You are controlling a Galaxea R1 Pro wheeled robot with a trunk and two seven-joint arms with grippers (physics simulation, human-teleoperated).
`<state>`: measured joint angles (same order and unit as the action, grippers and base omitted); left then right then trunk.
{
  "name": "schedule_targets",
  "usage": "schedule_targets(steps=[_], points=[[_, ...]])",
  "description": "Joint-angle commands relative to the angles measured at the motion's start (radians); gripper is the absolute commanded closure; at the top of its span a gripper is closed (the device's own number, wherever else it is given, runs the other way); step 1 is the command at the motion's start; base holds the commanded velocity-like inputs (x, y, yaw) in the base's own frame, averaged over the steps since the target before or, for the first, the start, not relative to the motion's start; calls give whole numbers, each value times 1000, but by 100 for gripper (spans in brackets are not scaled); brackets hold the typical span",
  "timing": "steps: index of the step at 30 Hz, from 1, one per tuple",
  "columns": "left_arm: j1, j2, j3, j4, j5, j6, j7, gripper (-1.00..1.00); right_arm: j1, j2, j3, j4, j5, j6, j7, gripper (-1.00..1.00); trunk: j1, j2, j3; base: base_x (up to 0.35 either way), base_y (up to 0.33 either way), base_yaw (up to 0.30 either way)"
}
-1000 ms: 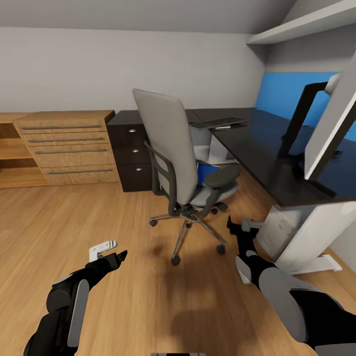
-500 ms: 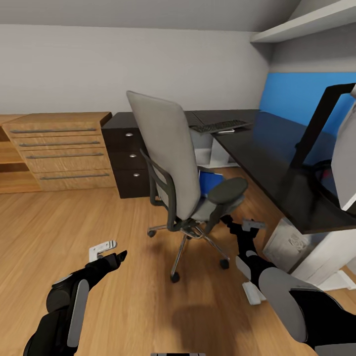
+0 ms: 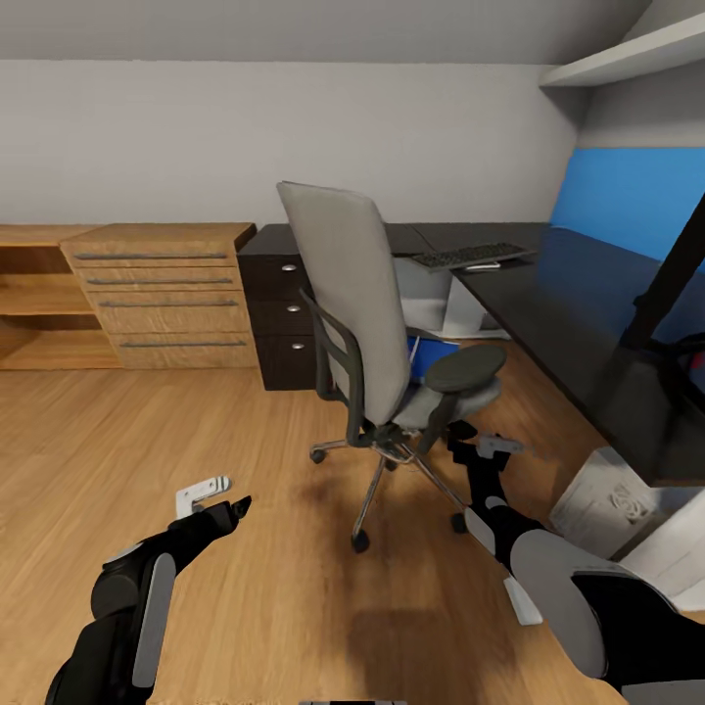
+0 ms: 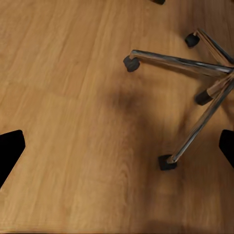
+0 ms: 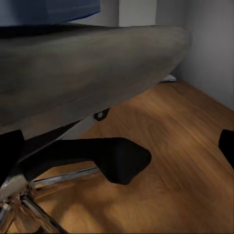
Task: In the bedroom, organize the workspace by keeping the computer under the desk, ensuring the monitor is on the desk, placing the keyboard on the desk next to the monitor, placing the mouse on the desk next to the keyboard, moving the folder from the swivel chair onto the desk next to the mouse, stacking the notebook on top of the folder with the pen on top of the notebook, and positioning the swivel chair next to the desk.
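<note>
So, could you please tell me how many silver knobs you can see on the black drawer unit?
3, stacked vertically on the drawer unit left of the swivel chair: top, middle, bottom. The chair may hide others.

Light wooden floor, pale grey wall, oak dresser, blue wall panel.

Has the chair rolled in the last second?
No. The chair keeps its place before the drawer unit; the whole view shifted, so the camera moved.
</note>
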<state>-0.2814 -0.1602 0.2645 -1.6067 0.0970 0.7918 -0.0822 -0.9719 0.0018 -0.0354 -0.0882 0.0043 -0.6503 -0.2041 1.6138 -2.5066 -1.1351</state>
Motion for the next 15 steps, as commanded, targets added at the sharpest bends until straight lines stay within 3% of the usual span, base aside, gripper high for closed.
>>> schedule_targets(steps=[1, 9, 15], points=[[-1, -1, 3, 0, 7, 5, -1, -100, -1, 1, -1, 1, 2, -3, -1, -100, 0, 0, 0, -133, 120, 249], [-1, -1, 2, 1, 7, 6, -2, -100, -1, 2, -1, 1, 2, -3, 0, -100, 0, 0, 6, -214, 191, 249], [-1, -2, 2, 1, 7, 6, -2, -100, -1, 6, -1, 1, 0, -3, -1, -100, 0, 0, 11, -28, 24, 249]])
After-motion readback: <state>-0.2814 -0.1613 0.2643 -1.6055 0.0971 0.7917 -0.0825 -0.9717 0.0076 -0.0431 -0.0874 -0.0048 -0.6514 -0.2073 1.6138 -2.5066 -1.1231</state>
